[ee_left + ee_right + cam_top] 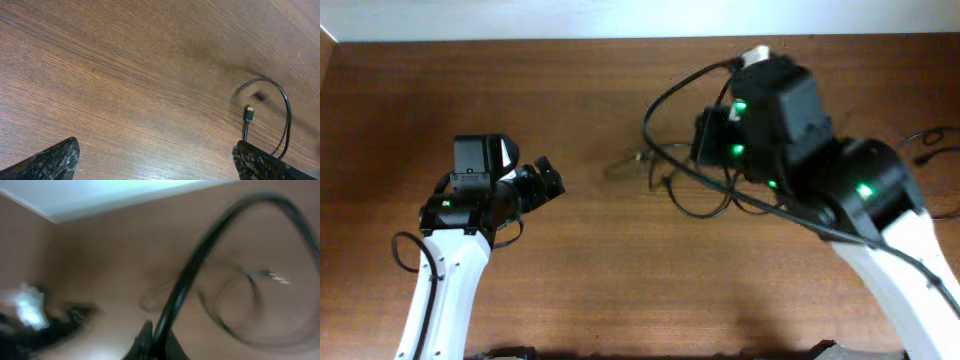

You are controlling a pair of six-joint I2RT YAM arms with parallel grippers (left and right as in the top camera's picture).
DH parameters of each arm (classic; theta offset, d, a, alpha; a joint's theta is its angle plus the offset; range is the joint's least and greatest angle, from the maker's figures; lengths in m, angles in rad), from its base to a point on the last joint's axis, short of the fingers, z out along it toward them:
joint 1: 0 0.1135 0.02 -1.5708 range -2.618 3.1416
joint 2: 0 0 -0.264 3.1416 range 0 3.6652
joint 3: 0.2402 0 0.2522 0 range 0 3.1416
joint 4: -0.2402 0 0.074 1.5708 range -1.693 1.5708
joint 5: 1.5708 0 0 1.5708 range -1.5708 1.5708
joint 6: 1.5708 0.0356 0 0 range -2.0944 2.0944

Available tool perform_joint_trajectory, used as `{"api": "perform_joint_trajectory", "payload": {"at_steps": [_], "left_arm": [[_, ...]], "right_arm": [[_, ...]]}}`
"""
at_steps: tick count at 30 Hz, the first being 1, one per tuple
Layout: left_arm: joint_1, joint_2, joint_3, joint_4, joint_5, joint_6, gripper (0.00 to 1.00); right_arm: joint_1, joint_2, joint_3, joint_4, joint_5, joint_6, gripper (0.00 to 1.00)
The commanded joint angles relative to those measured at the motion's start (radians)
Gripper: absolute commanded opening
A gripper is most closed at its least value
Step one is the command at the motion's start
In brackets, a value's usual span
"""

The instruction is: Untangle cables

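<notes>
while the left gripper [546,183] hangs wide open above the table [600,290], the thin black cables [248,113] trail in loops toward the wood, held up by the right gripper [710,140], whose blurred jaws are closed.

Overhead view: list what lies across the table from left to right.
left gripper → cables, a thin tangle of loops → right arm. The right arm's wrist overlaps the tangle, so its gripper is left out of the order.
</notes>
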Motion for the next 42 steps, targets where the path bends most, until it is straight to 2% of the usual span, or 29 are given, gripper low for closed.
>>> {"api": "perform_joint_trajectory", "payload": {"at_steps": [1,4,8,13,17,20,23,28,34,38,40,42], "left_arm": [[0.000,0.002,0.004,0.000,0.006,0.017,0.99],[0.000,0.002,0.004,0.000,0.006,0.017,0.99],[0.000,0.002,0.004,0.000,0.006,0.017,0.99],[0.000,0.002,0.004,0.000,0.006,0.017,0.99],[0.000,0.002,0.004,0.000,0.006,0.017,0.99],[0.000,0.002,0.004,0.000,0.006,0.017,0.99],[0.000,0.002,0.004,0.000,0.006,0.017,0.99],[0.000,0.002,0.004,0.000,0.007,0.017,0.99],[0.000,0.002,0.004,0.000,0.006,0.017,0.99],[0.000,0.002,0.004,0.000,0.007,0.017,0.99],[0.000,0.002,0.004,0.000,0.006,0.017,0.99],[0.000,0.002,0.004,0.000,0.006,0.017,0.99]], "right_arm": [[0.000,0.109,-0.001,-0.183,0.026,-0.073,0.04],[0.008,0.181,-0.003,-0.327,-0.002,-0.186,0.04],[0.021,0.197,-0.003,-0.443,0.014,-0.248,0.04],[0.019,0.190,0.039,-0.431,0.083,-0.239,0.04],[0.012,0.189,0.277,-0.383,0.114,-0.240,0.04],[0.006,0.189,0.474,-0.313,0.325,-0.240,0.04],[-0.008,0.189,0.549,-0.199,0.581,-0.240,0.04],[-0.206,0.223,0.548,-0.154,0.632,-0.217,0.04],[-0.561,0.386,0.547,-0.083,0.365,-0.219,0.04],[-0.662,0.540,0.547,0.031,0.273,-0.267,0.04],[-0.674,0.600,0.547,0.110,0.266,-0.349,0.04],[-0.679,0.633,0.547,0.176,0.284,-0.361,0.04]]}}
